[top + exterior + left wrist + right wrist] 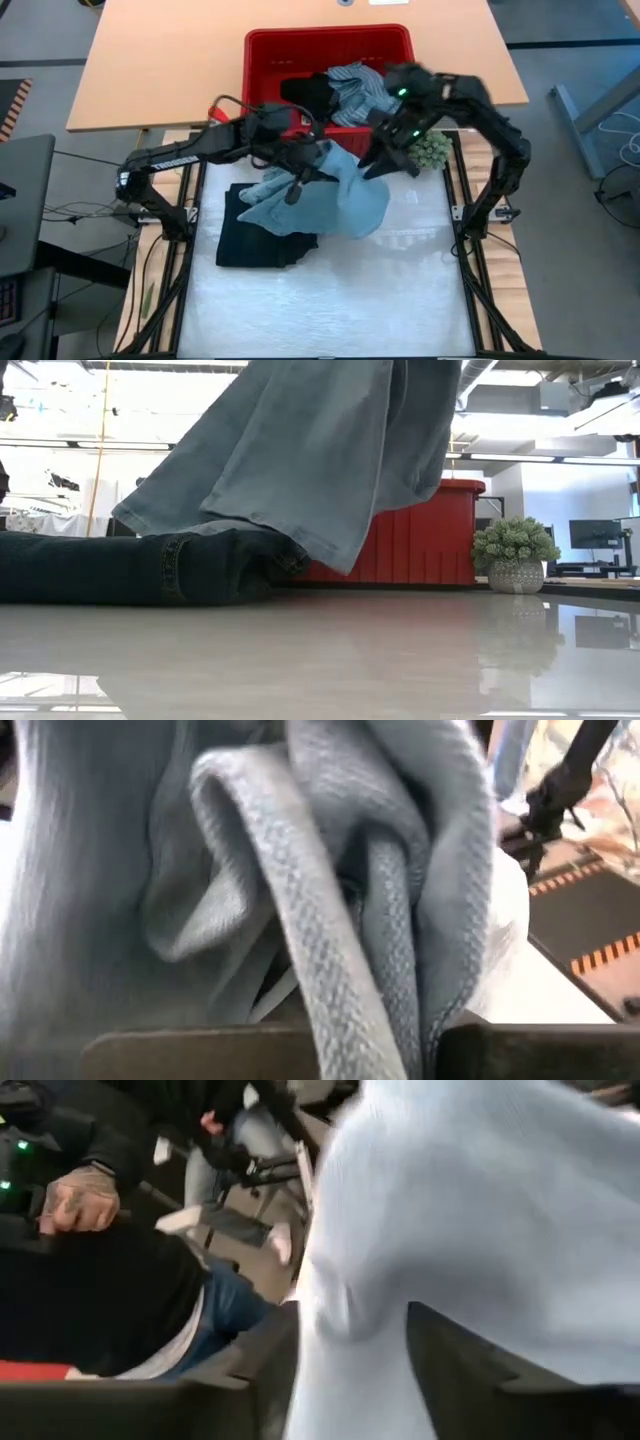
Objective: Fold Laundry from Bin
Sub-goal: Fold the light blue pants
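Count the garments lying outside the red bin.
2: the light blue jeans, lifted over the table's middle by the left gripper, and a dark navy piece flat beneath them. The jeans may hide others; more remain in the bin.

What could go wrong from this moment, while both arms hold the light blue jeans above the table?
1. The light blue jeans hang over the folded dark navy piece; dragging them could pull its fold apart.
2. The right tool shows fabric between fingers standing apart in its wrist view, so that side may slip free.
3. The small plant stands close beside the right arm and could be knocked over.
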{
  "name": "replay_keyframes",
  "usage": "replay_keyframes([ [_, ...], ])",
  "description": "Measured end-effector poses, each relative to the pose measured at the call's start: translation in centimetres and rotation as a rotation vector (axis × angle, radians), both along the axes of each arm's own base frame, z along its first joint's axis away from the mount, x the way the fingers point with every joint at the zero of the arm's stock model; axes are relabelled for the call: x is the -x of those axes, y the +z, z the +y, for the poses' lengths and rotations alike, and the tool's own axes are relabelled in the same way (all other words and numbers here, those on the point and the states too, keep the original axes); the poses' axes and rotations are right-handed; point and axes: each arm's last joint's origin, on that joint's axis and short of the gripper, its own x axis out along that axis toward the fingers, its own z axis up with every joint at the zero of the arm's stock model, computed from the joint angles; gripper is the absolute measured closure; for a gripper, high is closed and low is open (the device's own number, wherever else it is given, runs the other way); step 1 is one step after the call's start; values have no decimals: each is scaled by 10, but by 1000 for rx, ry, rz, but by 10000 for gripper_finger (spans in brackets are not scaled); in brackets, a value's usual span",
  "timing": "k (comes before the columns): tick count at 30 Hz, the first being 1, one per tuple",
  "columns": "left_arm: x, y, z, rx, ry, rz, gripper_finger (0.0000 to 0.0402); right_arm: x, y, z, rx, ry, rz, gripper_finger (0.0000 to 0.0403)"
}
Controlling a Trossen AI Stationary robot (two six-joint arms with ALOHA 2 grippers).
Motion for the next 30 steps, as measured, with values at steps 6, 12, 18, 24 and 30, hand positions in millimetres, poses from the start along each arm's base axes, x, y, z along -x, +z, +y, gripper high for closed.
replay_keyframes([
  [6,37,57,0,41,61,-172,399,52,22,-4,75,-79,-64,145],
  [12,81,110,-10,100,69,-374,400,90,27,13,227,-151,-106,166],
  [18,111,127,-8,206,179,-434,401,88,2,40,296,-160,-243,212],
  [24,115,128,-9,256,194,-421,401,48,-39,70,343,-135,-573,297],
  [30,115,128,-5,274,254,-430,401,37,-31,93,662,-360,-797,387],
])
